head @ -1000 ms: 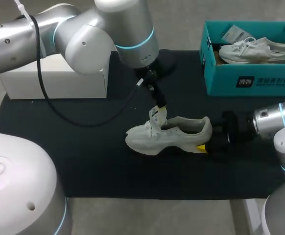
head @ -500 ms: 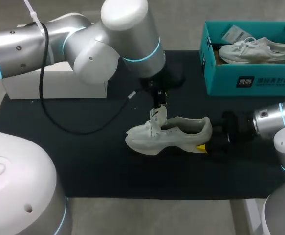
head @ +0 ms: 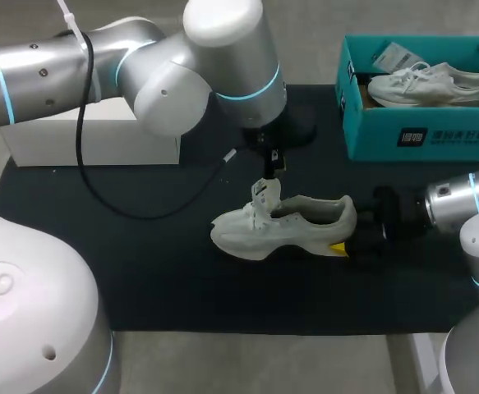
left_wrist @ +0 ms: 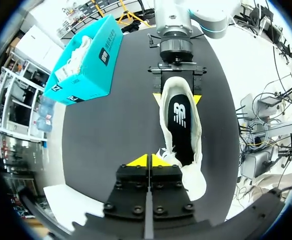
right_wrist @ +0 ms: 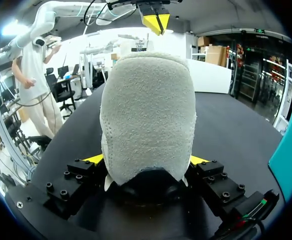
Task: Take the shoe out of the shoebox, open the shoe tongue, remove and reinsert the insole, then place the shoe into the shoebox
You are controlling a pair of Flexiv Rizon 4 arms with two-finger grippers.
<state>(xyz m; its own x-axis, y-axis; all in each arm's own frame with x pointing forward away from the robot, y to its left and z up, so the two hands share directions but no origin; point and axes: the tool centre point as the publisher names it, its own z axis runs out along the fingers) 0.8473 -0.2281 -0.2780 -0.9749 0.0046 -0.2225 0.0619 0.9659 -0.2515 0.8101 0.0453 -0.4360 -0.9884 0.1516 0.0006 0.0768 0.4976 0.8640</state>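
Head view: left gripper (head: 269,167), tips pressed together on nothing, has swung upright above the tongue (head: 264,195) | shoe (head: 292,223) lies on the mat (head: 140,271), outside the shoebox (head: 420,135) – heel clamped by right gripper (head: 345,238) | tongue looks open – insole (left_wrist: 181,120) likely next.

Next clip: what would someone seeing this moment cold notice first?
The pale shoe sits in the middle of the black mat, its heel clamped between the jaws of the right gripper. The left gripper hangs just above the shoe's raised tongue, jaws closed, with the dark insole showing inside. At the table's far right stands a teal shoebox holding a second white shoe.
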